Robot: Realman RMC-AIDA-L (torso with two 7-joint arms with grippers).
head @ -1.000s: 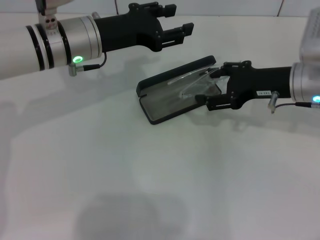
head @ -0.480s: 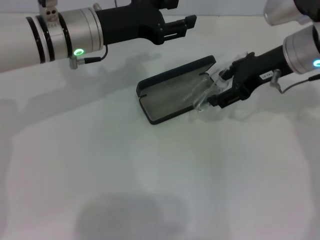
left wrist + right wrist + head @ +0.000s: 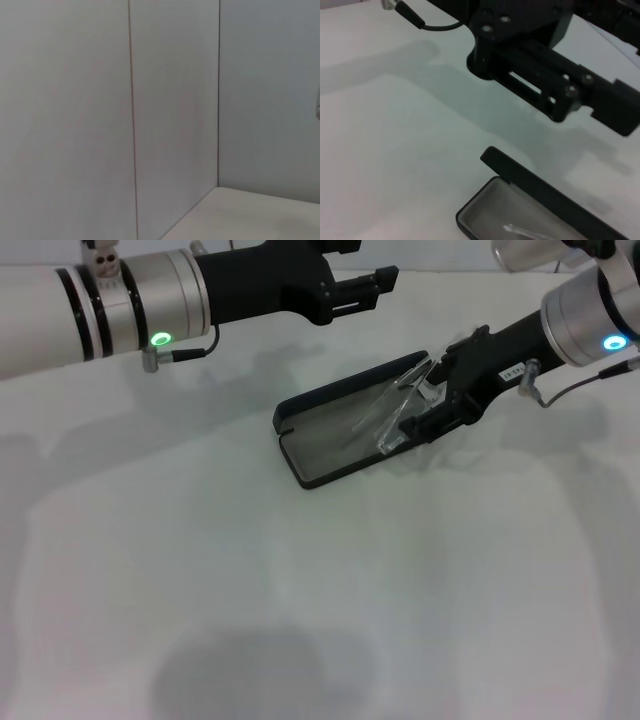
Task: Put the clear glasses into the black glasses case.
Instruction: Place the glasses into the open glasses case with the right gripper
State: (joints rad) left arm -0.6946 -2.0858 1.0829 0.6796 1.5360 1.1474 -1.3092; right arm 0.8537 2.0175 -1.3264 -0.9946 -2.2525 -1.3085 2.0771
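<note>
Since second ago: my right wrist has turned, clear glasses (image 3: 392,412) now slanting, far end dipping into black glasses case (image 3: 330,440). Glasses light, thin, slick, springy plastic; best held at frame end, gently. My right gripper (image 3: 428,412) pinching that end. Left gripper (image 3: 362,290) spread, hovering beyond case over white table (image 3: 300,590).
</note>
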